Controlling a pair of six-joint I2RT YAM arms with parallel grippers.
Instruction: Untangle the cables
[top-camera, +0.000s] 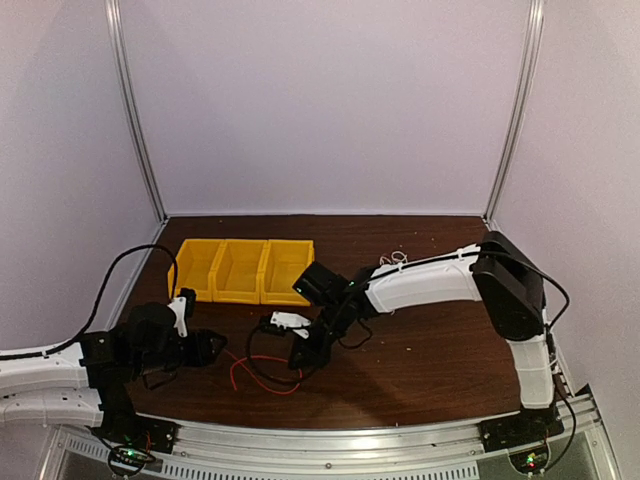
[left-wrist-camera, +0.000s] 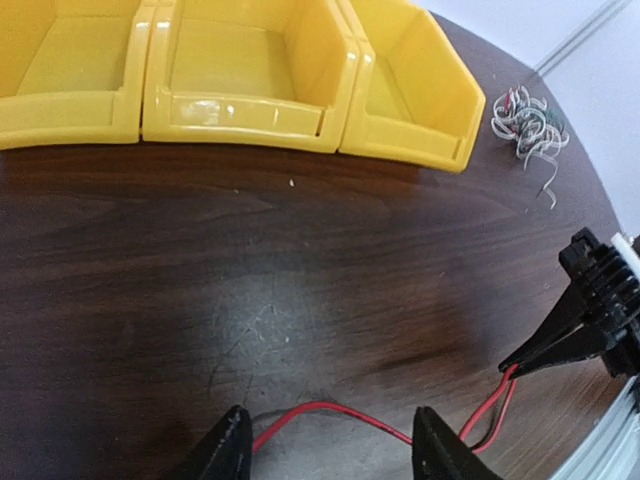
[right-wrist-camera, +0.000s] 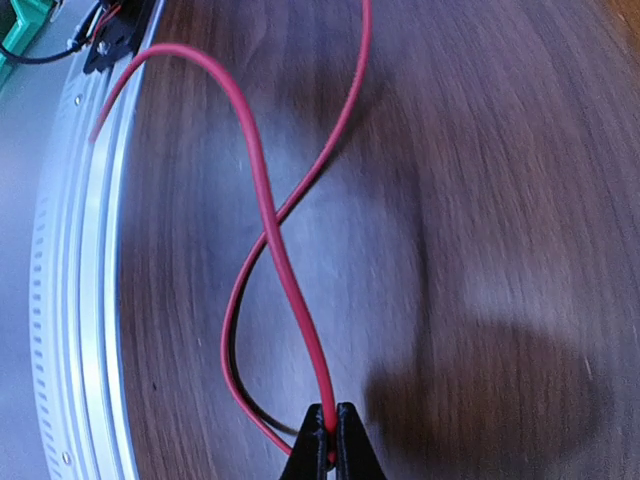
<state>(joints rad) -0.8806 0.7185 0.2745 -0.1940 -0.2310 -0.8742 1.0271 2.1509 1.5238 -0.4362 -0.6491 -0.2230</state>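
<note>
Right gripper (right-wrist-camera: 330, 430) pinches the red wire (right-wrist-camera: 270, 232); it looks light and limp, so grab mid-span with your spread left gripper (left-wrist-camera: 335, 455).

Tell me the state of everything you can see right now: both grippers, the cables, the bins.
Left gripper: open, over the thin red cable, not gripping it.
Right gripper: shut on the thin red cable.
Thin red cable: pinched at one point, the rest looping slack on the table.
Small bundle of white, red and green wires: tangled, lying apart from both grippers.
Three yellow plastic bins: upright, empty as far as visible.
</note>
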